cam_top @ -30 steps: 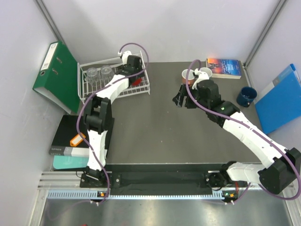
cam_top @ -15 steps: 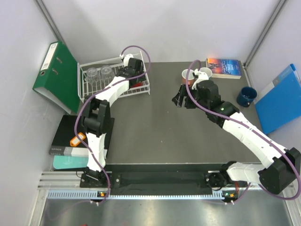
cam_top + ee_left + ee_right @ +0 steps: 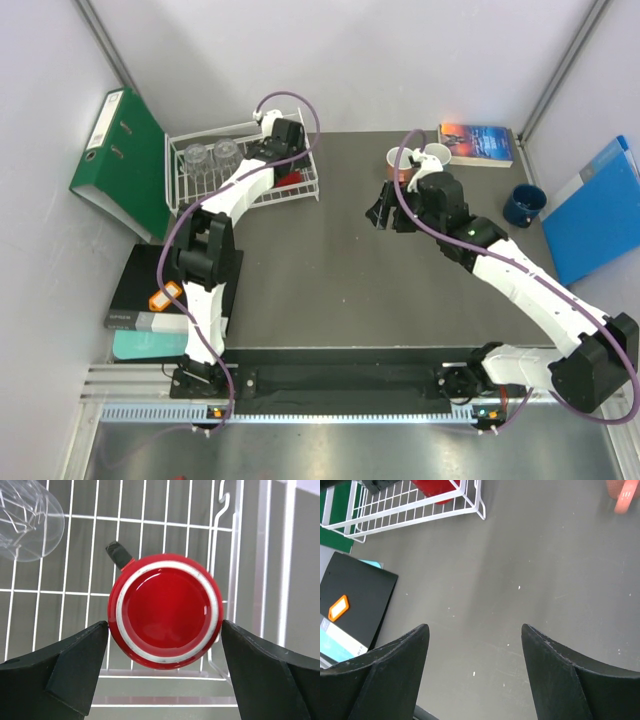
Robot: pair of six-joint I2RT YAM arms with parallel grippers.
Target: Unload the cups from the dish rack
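Our left fingers (image 3: 65, 670) stand wide open either side of the red mug (image 3: 166, 611), gripping nothing, placed to close across its body. It sits in the rack (image 3: 240, 555) at the worktop's (image 3: 330, 280) far-left corner; our right fingers (image 3: 385, 675) hang open and empty mid-worktop, clear of it.

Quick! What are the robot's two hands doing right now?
Left gripper: open, either side of the red mug.
Right gripper: open, empty.

We see our right gripper (image 3: 474, 630) spread above the grey table (image 3: 530, 570); the dish rack (image 3: 420, 510) holds something red (image 3: 436, 488), perhaps a cup.
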